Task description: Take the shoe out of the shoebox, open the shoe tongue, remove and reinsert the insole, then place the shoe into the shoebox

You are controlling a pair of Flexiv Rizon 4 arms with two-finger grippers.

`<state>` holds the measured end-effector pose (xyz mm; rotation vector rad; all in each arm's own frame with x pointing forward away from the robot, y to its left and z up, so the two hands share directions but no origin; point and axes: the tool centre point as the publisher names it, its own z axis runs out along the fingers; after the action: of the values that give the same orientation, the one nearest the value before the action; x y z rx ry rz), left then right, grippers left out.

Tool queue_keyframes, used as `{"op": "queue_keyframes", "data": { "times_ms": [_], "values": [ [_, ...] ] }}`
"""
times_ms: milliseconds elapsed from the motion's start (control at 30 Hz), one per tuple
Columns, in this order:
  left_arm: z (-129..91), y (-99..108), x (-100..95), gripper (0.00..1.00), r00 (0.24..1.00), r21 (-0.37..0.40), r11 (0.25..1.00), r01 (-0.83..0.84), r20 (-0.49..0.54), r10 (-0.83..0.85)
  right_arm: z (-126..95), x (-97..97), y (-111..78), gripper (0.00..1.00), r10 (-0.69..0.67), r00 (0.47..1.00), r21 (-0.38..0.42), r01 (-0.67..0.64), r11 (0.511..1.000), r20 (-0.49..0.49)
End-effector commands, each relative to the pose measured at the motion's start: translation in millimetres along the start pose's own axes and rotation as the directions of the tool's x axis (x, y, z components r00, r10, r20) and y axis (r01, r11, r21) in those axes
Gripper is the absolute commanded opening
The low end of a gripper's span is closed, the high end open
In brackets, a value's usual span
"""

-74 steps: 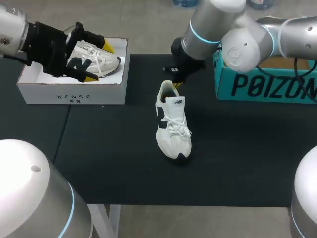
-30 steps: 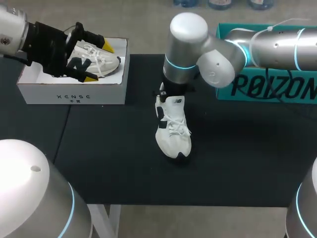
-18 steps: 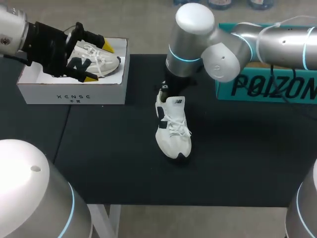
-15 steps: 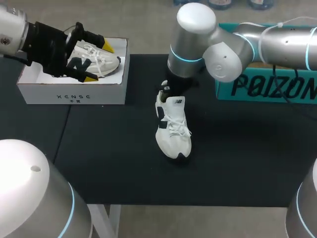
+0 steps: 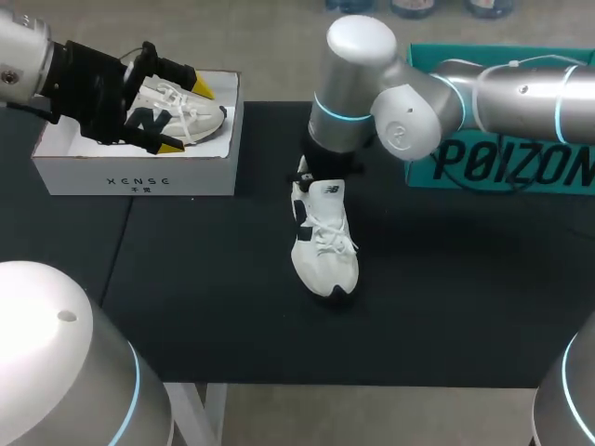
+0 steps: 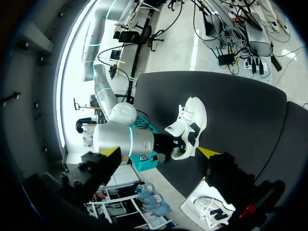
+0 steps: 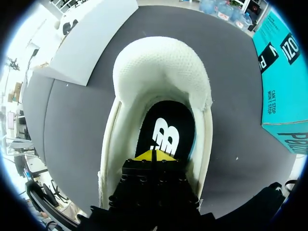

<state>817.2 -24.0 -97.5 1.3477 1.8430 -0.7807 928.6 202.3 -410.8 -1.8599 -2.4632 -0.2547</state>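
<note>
A white shoe (image 5: 323, 243) with dark side marks lies on the black mat, toe toward the front edge. My right arm (image 5: 353, 84) stands over its heel and hides the gripper in the head view. In the right wrist view my right gripper (image 7: 153, 155) is shut, its yellow tips together inside the shoe's opening, down on the black insole (image 7: 163, 130). My left gripper (image 5: 186, 118) hangs open above the white shoebox (image 5: 139, 177), over a second white shoe (image 5: 181, 104) lying inside. The left wrist view has the shoe on the mat (image 6: 190, 125) far ahead of the left gripper (image 6: 159, 152).
A teal cardboard box (image 5: 502, 158) stands at the mat's back right, close beside my right arm. The white shoebox sits at the back left, across the mat's seam. Black mat (image 5: 446, 297) stretches in front of and to the right of the shoe.
My right gripper has gone from behind the heel down into the shoe's opening, and the arm has swayed slightly over it since. The left arm has kept still.
</note>
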Motion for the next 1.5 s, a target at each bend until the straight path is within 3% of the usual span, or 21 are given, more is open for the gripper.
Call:
{"op": "queue_keyframes", "data": {
  "times_ms": [33,300,533,800,933,1433,1500],
  "values": [
    [0,0,-0.1,1.0,1.0,-0.002,1.0,0.0,-0.002,0.0,9,7.1,6.2,0.0,-0.012,1.0,0.001,0.012,1.0,-0.005],
    [0,0,-0.1,1.0,1.0,-0.002,1.0,0.0,-0.002,0.0,-36,0.0,8.0,0.0,0.017,1.0,-0.054,-0.019,0.998,-0.024],
    [0,0,-0.1,1.0,1.0,-0.002,1.0,0.0,-0.002,0.0,-53,-2.3,-0.1,0.0,0.046,0.998,0.039,-0.044,0.998,-0.05],
    [0,0,-0.1,1.0,1.0,-0.002,1.0,0.0,-0.002,0.0,-64,-1.1,1.7,0.0,0.001,1.0,0.057,0.0,0.998,-0.014],
    [0,0,-0.1,1.0,1.0,-0.002,1.0,0.0,-0.002,0.0,-70,3.9,-1.4,0.0,-0.028,0.998,0.053,0.031,0.998,-0.056],
    [0,0,-0.1,1.0,1.0,-0.002,1.0,0.0,-0.002,0.0,-70,3.9,-1.4,0.0,-0.028,0.998,0.053,0.031,0.998,-0.056],
    [0,0,-0.1,1.0,1.0,-0.002,1.0,0.0,-0.002,0.0,-73,2.0,-0.4,0.0,0.06,0.996,0.069,-0.055,0.996,-0.071]
  ]
}}
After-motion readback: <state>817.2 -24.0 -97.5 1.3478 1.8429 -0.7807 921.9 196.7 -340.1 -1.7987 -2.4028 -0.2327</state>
